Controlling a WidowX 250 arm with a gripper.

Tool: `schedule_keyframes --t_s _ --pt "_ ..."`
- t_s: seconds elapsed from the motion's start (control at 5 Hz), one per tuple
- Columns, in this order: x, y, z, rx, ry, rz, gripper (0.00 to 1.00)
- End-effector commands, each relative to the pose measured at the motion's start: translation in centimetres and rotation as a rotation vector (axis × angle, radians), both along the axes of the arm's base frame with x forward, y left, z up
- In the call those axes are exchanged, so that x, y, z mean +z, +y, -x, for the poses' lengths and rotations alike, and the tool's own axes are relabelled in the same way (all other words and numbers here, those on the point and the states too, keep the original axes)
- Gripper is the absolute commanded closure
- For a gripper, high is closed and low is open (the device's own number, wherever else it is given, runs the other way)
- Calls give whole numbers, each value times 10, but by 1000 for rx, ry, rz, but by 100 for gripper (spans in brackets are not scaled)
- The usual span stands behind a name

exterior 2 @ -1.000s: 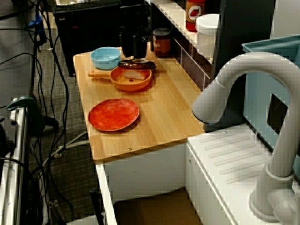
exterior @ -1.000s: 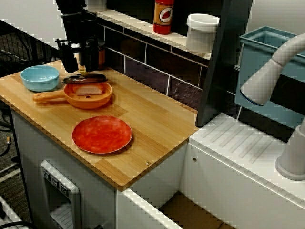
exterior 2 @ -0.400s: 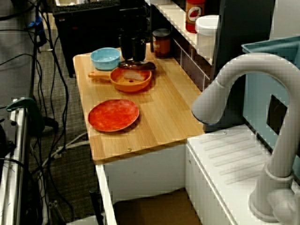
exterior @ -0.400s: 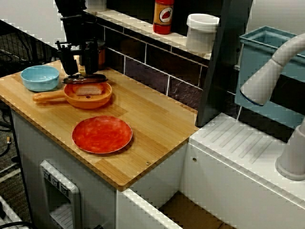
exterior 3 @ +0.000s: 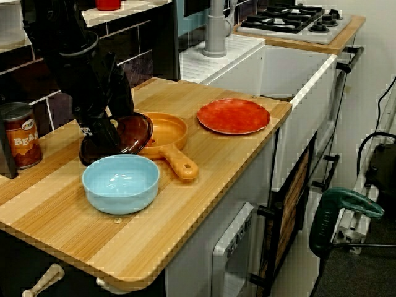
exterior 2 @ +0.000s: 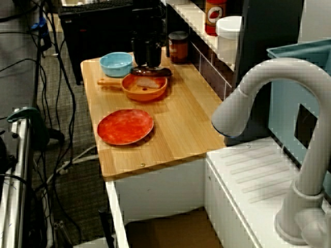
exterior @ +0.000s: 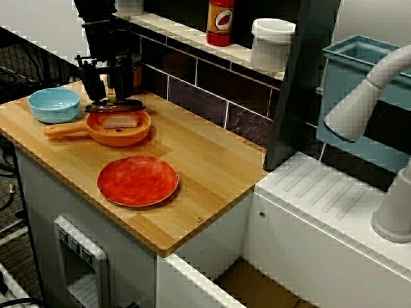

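Dark glass lid [exterior 3: 124, 133] sits left of centre in your side view, tilted, its edge propped on the rim of the orange pan [exterior 3: 182, 166]. Your gripper [exterior: 106, 95] stands straight above it, fingers [exterior: 91, 85] spread apart and down at the lid; you cannot tell whether they have hold of it. A blue bowl [exterior 3: 120, 182] lies just beside the pan on the bench [exterior 3: 124, 241], and a red plate [exterior 3: 233, 115] lies further right.
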State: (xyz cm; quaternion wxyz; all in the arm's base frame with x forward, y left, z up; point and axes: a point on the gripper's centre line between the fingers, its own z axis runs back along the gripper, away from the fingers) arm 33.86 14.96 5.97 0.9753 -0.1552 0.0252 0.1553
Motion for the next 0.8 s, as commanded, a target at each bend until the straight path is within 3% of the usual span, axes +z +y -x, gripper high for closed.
schedule_keyframes --t_s 0.0,0.2,0.6 --pt "17 10 -5 31 -46 -21 0" --pt "16 11 -6 65 -42 -44 0" --pt "15 11 -7 66 -27 -44 0"
